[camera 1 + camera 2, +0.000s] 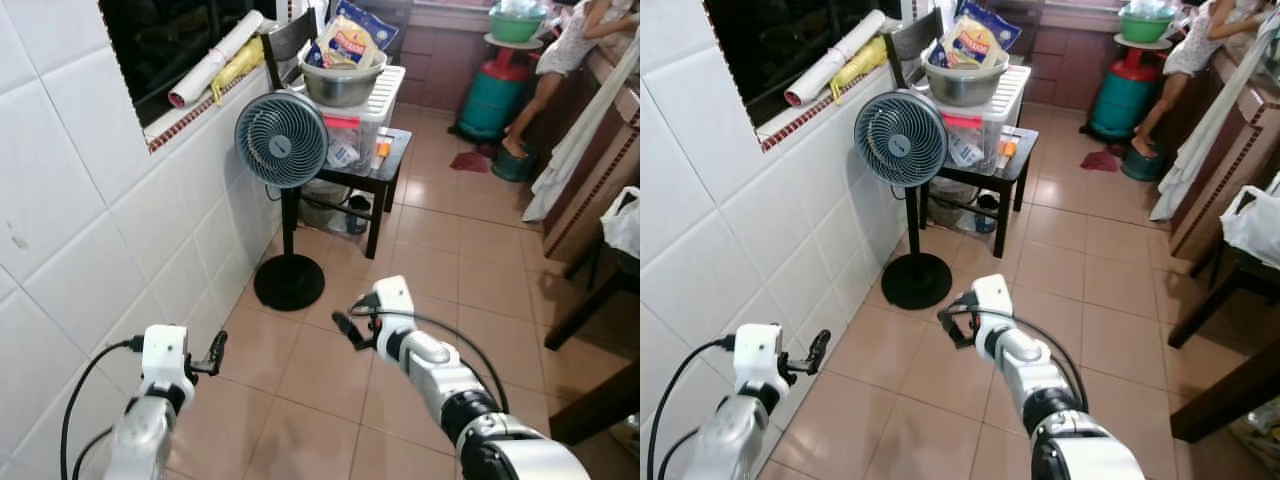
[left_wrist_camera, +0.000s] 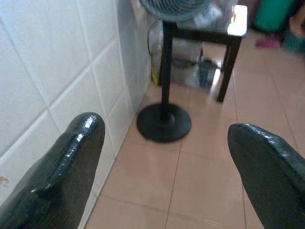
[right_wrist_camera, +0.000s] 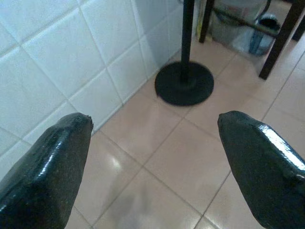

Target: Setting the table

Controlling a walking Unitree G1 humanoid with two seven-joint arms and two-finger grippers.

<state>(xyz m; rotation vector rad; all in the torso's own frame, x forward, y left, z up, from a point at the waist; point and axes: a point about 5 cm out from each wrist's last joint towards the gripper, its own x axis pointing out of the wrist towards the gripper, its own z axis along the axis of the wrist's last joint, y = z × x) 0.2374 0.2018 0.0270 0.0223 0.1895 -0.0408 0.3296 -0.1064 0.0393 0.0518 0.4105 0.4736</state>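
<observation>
My two head eyes look forward and down from standing height along a tiled wall, both taking in the pedestal fan (image 1: pixel 281 139) and the dark bench (image 1: pixel 375 165) behind it, fairly far off. My left wrist camera and my right wrist camera each look along their own spread black fingers (image 2: pixel 66 171), well above the floor, and share the fan's round base (image 3: pixel 184 82).

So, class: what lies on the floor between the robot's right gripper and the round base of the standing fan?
Bare tiled floor: nothing lies between the right gripper and the fan base, as the right wrist view shows.
</observation>
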